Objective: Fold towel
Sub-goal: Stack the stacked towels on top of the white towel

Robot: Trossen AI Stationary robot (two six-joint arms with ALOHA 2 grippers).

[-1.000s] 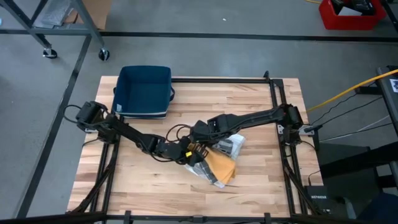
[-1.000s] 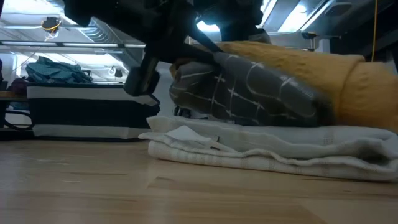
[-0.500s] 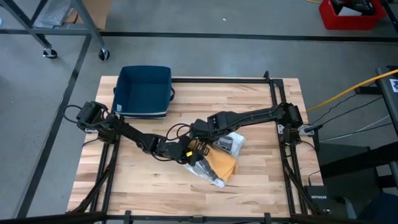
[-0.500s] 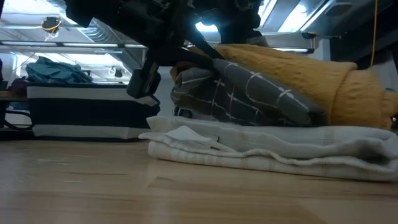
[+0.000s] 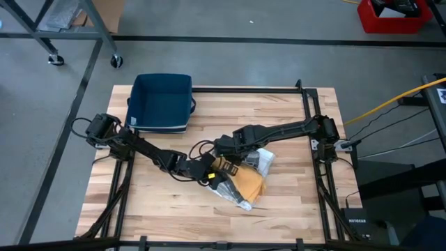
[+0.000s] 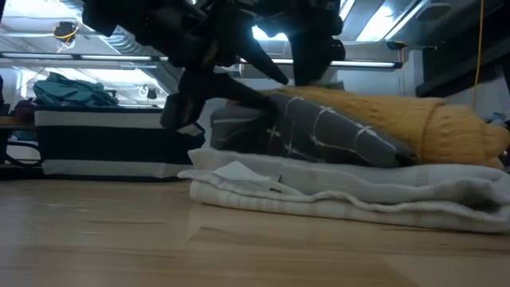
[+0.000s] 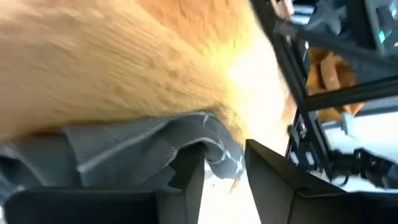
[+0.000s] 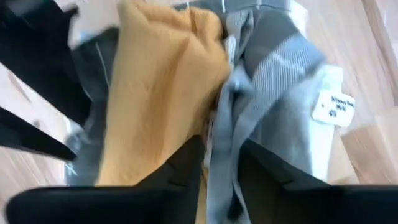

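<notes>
From above I see a dark blue rectangular fabric bin (image 5: pixel 161 102) sitting at the far left corner of the pale wooden butcher-block table (image 5: pixel 286 202), well apart from the work. Off the table, a red crate (image 5: pixel 390 15) stands on the grey floor at the far right, and a yellow cable (image 5: pixel 390 100) runs in toward the right arm's base. In the low view the bin (image 6: pixel 103 143) shows as a dark band behind the pile, with teal cloth above it.

The towels lie near the middle of the table, slightly right of centre: a mustard-yellow knitted towel (image 5: pixel 247 186) heaped on a grey towel with a thin white grid pattern (image 6: pixel 335 131), both resting on a folded white towel (image 6: pixel 351 199) that lies flat on the wood. A small white label (image 8: pixel 333 107) shows on the pale cloth in the right wrist view.

Both arms reach inward and meet over the pile's near-left edge, crowding each other there. The left gripper (image 5: pixel 211 175) comes in low from the left; its fingers (image 7: pixel 186 180) stand apart, with a fold of the grey towel hanging in the gap. The right gripper (image 5: pixel 226 163) angles down from the right; its fingers (image 8: pixel 186 162) are spread a little, with grey cloth lying between them.
</notes>
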